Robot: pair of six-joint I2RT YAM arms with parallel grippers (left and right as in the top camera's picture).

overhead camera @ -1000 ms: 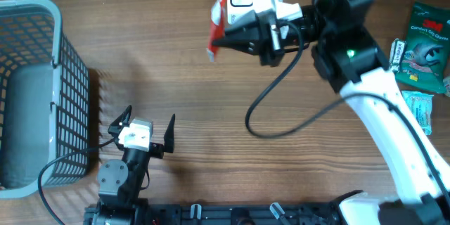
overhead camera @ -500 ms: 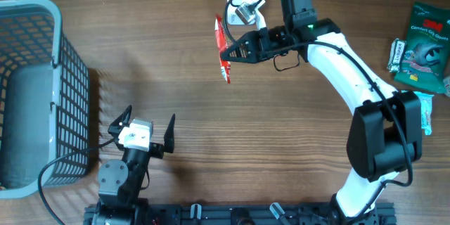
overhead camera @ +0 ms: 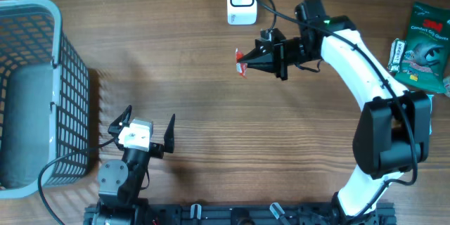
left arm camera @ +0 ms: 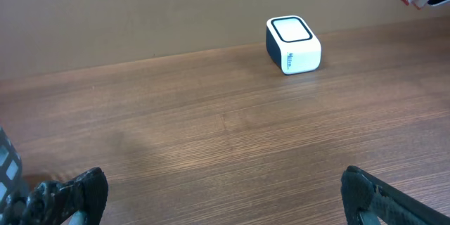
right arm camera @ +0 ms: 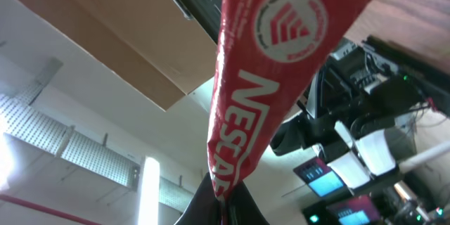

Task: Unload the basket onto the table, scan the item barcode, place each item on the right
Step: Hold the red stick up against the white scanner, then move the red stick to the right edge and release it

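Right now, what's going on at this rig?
The right gripper is shut on a red Nescafe sachet, holding it up near the white scanner at the far edge of the table, off to one side rather than over it. The left gripper is open and idle on the near side, by the basket. More packets lie at the right edge.

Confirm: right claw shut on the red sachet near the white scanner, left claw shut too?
No: the left claw is open, fingers spread wide in the overhead view. The right claw is shut on the red sachet near the white scanner.
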